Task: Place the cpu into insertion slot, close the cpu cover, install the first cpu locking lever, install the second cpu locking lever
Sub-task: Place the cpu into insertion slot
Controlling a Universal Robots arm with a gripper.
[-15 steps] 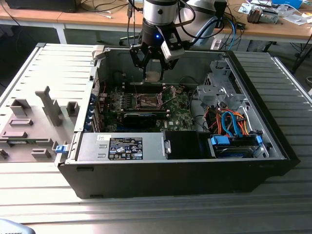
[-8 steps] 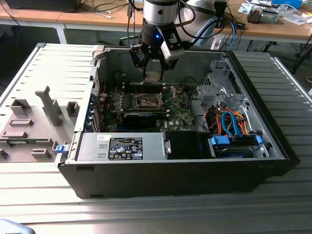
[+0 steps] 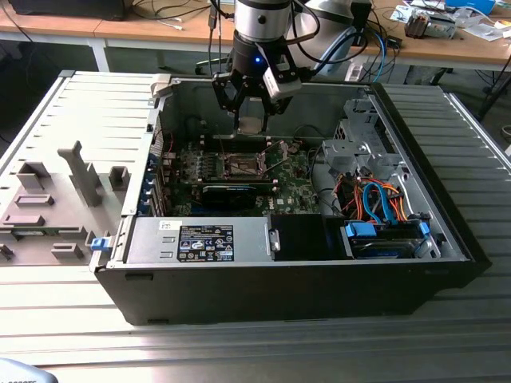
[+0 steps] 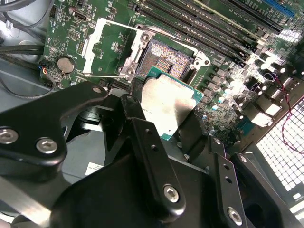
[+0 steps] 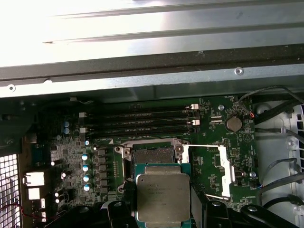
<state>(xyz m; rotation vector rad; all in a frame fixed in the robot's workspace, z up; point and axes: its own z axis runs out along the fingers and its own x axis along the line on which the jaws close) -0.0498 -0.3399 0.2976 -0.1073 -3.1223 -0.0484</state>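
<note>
Ribbed metal table (image 3: pixel 80 343) bore your open computer case (image 3: pixel 279 287). Exterior view: gripper (image 3: pixel 251 120) hung above the insertion slot (image 3: pixel 242 165). Second wrist view: fingers (image 4: pixel 142 128) clamped the cpu (image 4: pixel 168 107), flat silvery-grey square, green-edged, apart from the slot. First wrist view: cpu cover (image 5: pixel 227 166) lay open beside it.

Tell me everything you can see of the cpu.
The cpu is a small flat square chip: a silvery-grey metal top with faint print, on a thin green board showing as a rim. It is held in the gripper, whose black fingers press two opposite sides. It hangs inside the open computer case, over the motherboard and close to the insertion slot, not seated in it.
</note>
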